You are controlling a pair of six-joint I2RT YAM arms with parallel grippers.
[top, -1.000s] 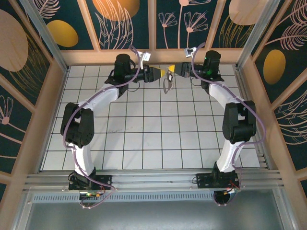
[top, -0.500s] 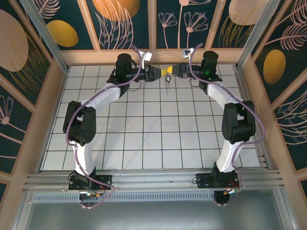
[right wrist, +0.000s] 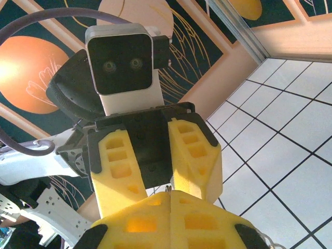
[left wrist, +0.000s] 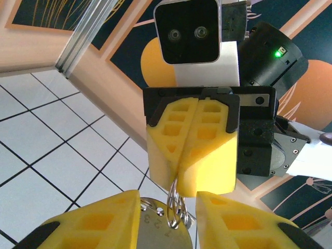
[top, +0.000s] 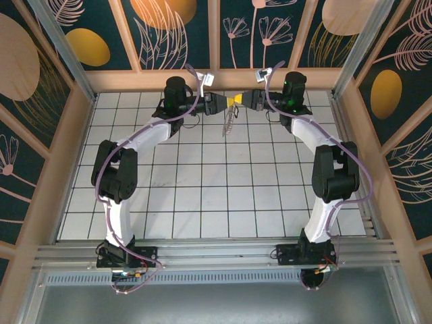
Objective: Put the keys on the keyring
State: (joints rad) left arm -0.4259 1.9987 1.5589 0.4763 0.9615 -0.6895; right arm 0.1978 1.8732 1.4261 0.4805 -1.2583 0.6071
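Note:
Both grippers meet above the far middle of the tiled floor. My right gripper (right wrist: 170, 194) is shut on the keyring (left wrist: 178, 205), pinching its thin silvery wire loops between the yellow pads. Its flat silvery tag (left wrist: 153, 228), stamped with numbers, lies between the fingers of my left gripper (left wrist: 168, 203). Those jaws stand apart, with a gap between the loops and the right finger (left wrist: 233, 218). From above, the left gripper (top: 228, 102) faces the right gripper (top: 241, 100), and the keyring (top: 229, 121) dangles below them. No black-headed keys can be made out.
The wooden back wall (top: 216, 79) runs close behind both grippers. White tiled floor (top: 223, 182) spreads out in front, between the two arms. Side walls close in the left and right edges.
My left gripper has stayed close to the right gripper, and its jaws have narrowed around the keyring. The dangling part has swung slightly left. The right gripper stays shut.

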